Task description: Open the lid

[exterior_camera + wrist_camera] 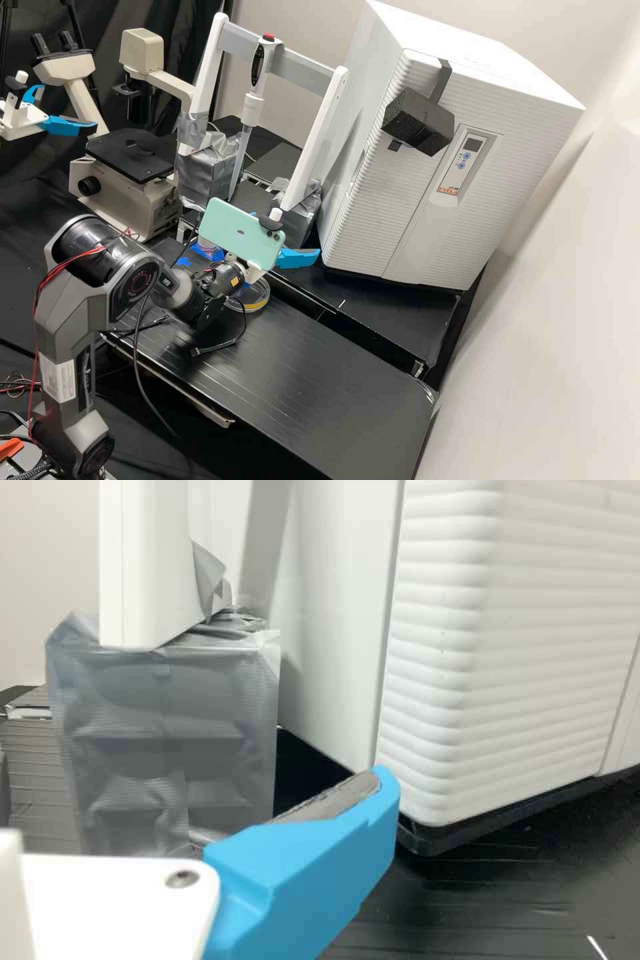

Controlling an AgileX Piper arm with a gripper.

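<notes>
I record the high view as set above and well back, facing forward and down at a middling slant across the black bench [300, 373], near edge to far, and on to the white cabinet [353, 233] behind; it is rolled, uprights leaning. The wrist view I log as low and close, roughly level above the bench, facing the cabinet's lower ribbed corner [440, 720] and the tape-wrapped block [165, 740] beside it. Both views share that corner, the block and the white upright [145, 560] over it.
</notes>
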